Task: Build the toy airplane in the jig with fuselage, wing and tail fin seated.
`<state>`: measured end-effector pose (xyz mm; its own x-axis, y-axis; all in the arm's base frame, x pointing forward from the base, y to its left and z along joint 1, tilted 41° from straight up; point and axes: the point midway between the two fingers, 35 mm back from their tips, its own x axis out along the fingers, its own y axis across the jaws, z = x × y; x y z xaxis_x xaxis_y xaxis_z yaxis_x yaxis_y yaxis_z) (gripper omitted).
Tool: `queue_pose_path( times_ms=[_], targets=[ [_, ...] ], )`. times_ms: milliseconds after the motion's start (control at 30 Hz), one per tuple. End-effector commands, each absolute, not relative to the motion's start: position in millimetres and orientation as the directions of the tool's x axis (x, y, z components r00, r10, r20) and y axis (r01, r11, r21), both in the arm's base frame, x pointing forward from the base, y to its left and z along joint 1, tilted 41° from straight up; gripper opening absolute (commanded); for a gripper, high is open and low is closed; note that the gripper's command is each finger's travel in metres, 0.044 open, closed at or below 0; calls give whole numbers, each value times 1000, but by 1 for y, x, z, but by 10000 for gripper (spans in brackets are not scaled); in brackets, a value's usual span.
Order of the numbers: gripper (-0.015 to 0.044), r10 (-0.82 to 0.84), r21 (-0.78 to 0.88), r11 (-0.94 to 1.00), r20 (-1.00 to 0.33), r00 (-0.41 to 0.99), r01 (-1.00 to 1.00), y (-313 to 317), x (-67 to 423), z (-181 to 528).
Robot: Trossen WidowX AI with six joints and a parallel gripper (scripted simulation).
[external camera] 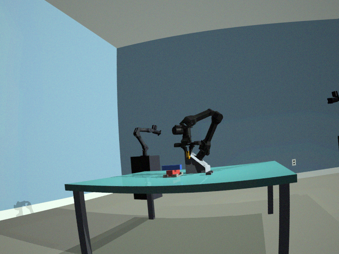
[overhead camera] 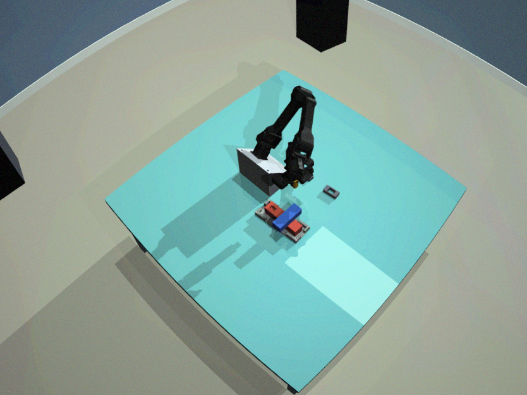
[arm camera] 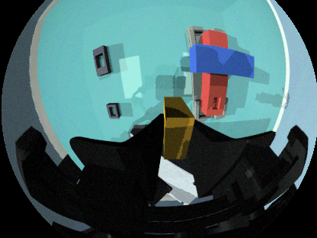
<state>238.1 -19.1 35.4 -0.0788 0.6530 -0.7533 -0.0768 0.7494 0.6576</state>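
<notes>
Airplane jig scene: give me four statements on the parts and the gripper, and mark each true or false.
1. The gripper is shut on the yellow tail fin. True.
2. The blue wing lies across the red fuselage. True.
3. The tail fin is seated in the fuselage. False: it hangs in the gripper, off the jig.
4. The fuselage lies outside the jig. False: it rests in it.
</notes>
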Motion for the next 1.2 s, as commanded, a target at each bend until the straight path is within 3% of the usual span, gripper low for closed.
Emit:
queue_pose_path(
  times_ms=[0, 1100, 1167],
  targets=[
    [0, 647, 652, 753, -758, -81, -85, -27, 239, 25],
    [0, 639, 645, 751, -764, -89, -143, -81, 230, -58],
    [53, 639, 645, 751, -764, -89, -143, -81, 230, -58]
  ],
)
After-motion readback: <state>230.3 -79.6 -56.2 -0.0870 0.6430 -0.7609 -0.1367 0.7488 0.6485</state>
